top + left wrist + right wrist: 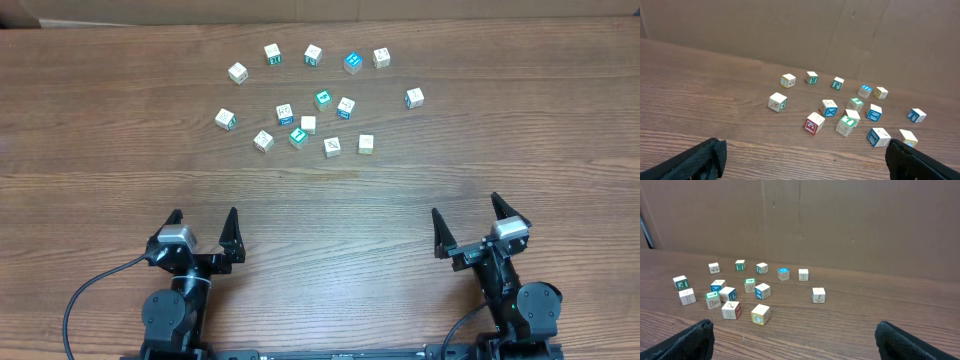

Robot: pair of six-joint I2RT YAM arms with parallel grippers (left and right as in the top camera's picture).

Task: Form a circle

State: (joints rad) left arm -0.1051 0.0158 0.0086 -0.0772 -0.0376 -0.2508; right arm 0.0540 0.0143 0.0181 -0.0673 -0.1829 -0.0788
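The small pale wooden cubes with printed faces [308, 124] are scattered loosely across the far middle of the brown wooden table [100, 150], and no ring is formed yet. The left gripper [204, 218] and right gripper [467, 208] are seen with jaws wide apart and empty, well short of them. Cubes would best be nudged singly, so that neighbours are not disturbed and spacing is kept even.

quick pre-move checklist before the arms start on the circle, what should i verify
1. Left end effector open and empty: ok
2. Right end effector open and empty: ok
3. Wooden cubes all in a single layer on the table, none stacked: ok
4. Bare wood between both end effectors and the cubes: ok
5. Cubes form a circle: not ok, loose scatter
6. Finger room between the middle cubes: cannot tell, several sit close together
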